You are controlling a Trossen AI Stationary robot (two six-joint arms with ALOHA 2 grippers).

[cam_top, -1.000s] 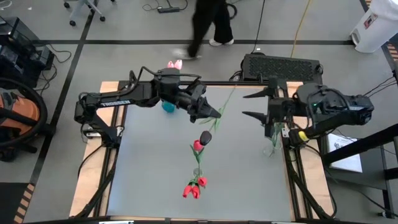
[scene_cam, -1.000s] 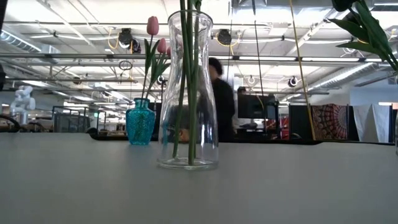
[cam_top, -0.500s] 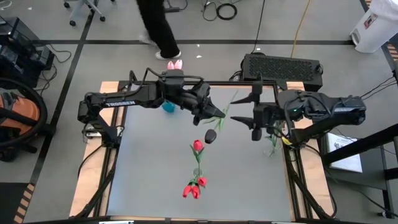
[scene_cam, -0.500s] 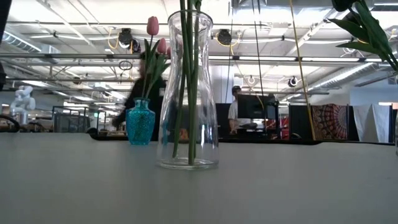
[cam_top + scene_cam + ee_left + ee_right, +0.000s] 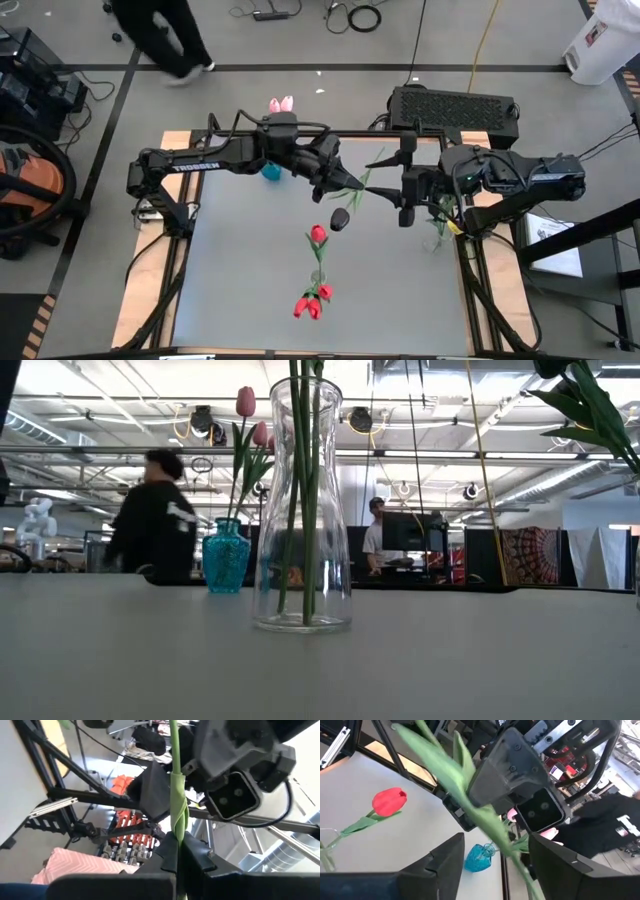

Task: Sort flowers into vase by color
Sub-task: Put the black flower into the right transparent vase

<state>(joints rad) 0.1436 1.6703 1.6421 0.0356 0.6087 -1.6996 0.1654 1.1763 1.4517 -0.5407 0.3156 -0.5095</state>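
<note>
- At the upper left of the high view a person (image 5: 160, 35) in dark clothes walked on the floor beyond the table (image 5: 250, 290)
- Left of centre, near the table's upper edge, a small teal vase (image 5: 270, 172) held pink tulips (image 5: 281, 103)
- Just right of it the left gripper (image 5: 345, 186) was clenched on the green stem of a black tulip (image 5: 340, 218), whose dark bud hung at the frame's centre
- Below centre a clear glass vase (image 5: 303, 510) held red tulips (image 5: 314, 300)
- Right of centre the right gripper (image 5: 405, 187) had its fingers spread to either side of the same stem, which ran between them in the right wrist view; no contact showed
- By the table's right edge a second clear vase (image 5: 436, 240) stood with green stems
</note>
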